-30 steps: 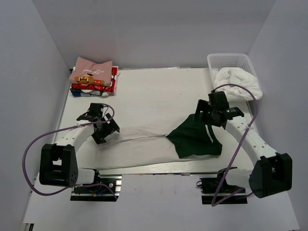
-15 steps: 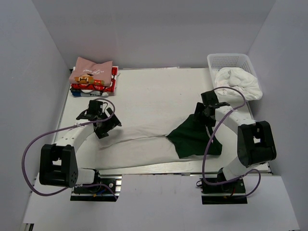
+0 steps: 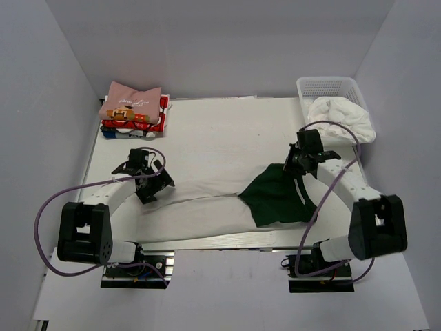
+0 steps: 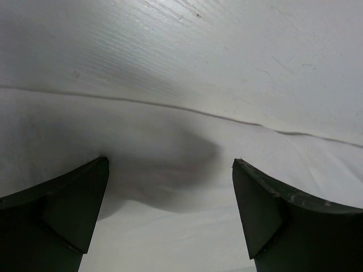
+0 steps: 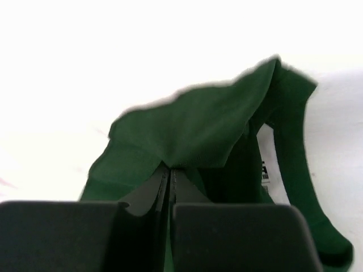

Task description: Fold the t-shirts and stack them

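On the table's near half, top view: right gripper (image 3: 288,165) pinched shut on the 12 o'clock edge of the dark green sleeve (image 3: 275,196) of the off-white shirt (image 3: 200,207). Left gripper (image 3: 155,187) spread wide at the shirt's 9 o'clock end. Folded shirt stack (image 3: 132,110) at table's 11 o'clock.

Left wrist view: fingers (image 4: 62,209) wide apart, off-white cloth between them, contact unclear.

Right wrist view: jaws closed on a peaked green fold.

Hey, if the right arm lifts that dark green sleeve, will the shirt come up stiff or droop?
Probably floppy: the green sleeve buckles around the right fingers. Likely light, thin cloth, since the off-white body lies flat and creased. It would probably trail behind rather than lift whole.
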Controlling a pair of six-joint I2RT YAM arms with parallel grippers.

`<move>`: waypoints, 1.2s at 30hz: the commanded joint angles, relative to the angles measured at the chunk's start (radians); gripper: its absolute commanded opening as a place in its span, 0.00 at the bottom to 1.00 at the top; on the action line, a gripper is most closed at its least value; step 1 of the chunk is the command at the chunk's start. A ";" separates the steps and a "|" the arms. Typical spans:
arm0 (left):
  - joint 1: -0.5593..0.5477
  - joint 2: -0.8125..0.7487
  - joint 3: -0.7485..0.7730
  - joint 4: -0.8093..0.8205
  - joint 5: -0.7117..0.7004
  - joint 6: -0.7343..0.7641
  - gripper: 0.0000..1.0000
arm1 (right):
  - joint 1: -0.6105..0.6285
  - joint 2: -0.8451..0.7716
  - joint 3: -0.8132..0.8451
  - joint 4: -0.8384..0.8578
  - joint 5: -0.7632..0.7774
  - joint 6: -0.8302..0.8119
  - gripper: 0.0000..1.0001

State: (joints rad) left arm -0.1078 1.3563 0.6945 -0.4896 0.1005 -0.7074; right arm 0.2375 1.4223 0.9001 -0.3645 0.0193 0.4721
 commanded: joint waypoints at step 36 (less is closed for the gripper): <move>0.000 -0.086 0.002 -0.061 0.016 0.011 1.00 | -0.014 -0.144 -0.081 -0.005 0.278 0.079 0.69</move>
State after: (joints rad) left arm -0.1078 1.3254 0.6685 -0.5232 0.1204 -0.7097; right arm 0.2245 1.2930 0.7452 -0.3420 0.2199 0.5762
